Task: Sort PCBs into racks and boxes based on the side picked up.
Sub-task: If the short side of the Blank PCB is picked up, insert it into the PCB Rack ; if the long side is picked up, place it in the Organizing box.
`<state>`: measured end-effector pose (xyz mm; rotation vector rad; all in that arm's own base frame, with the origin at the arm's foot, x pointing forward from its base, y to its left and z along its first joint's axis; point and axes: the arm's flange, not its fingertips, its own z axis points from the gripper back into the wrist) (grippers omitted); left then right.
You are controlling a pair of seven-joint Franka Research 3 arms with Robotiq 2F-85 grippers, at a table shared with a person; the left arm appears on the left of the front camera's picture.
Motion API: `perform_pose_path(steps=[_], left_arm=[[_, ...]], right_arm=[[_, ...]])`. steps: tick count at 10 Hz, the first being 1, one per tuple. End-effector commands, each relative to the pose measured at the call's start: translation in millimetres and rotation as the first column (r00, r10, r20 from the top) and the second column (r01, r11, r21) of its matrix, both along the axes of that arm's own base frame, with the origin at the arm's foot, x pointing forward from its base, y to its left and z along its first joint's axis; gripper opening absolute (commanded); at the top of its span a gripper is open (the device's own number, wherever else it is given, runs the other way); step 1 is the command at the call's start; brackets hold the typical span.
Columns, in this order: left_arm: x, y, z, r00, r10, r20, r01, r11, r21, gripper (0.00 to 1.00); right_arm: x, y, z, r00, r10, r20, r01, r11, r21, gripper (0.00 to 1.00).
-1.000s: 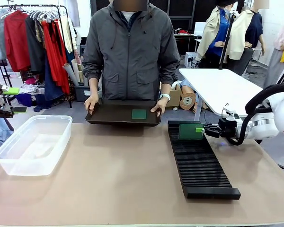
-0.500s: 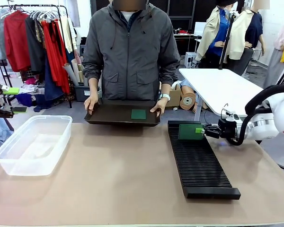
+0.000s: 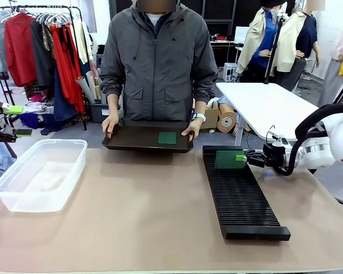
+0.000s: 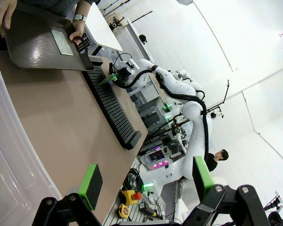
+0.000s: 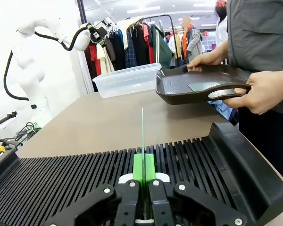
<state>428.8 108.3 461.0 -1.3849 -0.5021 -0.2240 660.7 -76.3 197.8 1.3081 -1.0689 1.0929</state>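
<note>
PCB (image 3: 227, 159) pinched upright by the right gripper (image 3: 240, 157) at the far end of the rack (image 3: 243, 205)
The left gripper (image 4: 146, 181) is spread wide, empty, near the tub (image 3: 28, 202); the held PCB's lower edge is in view below the pads (image 5: 138, 167); two PCBs are counted, the second PCB (image 3: 167, 137) lying on a tray (image 3: 131, 142) held by a person (image 3: 157, 63); one rack, one tub.
</note>
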Motion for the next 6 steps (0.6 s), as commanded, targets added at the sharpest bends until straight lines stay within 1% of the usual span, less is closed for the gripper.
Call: perform_pose_path(steps=[1,3,5,6], left_arm=[[-0.7,0.3,2.6,1.0,-0.004,-0.004,0.004,1.0,0.001,1.0],[-0.7,0.3,2.6,1.0,-0.004,-0.004,0.004,1.0,0.001,1.0],[-0.7,0.3,2.6,1.0,-0.004,-0.004,0.004,1.0,0.001,1.0],[-0.7,0.3,2.6,1.0,-0.004,-0.004,0.004,1.0,0.001,1.0]], right_arm=[[11.0,2.7,-7.5,0.999,0.033,0.011,-0.032,0.998,-0.049,0.0],[4.0,7.4,-11.2,0.999,0.008,0.035,-0.005,0.996,-0.094,0.0],[-7.9,6.3,-13.8,0.998,-0.048,0.045,0.053,0.993,-0.106,0.0],[-15.3,6.7,-16.4,0.997,-0.059,0.051,0.064,0.992,-0.105,0.0]])
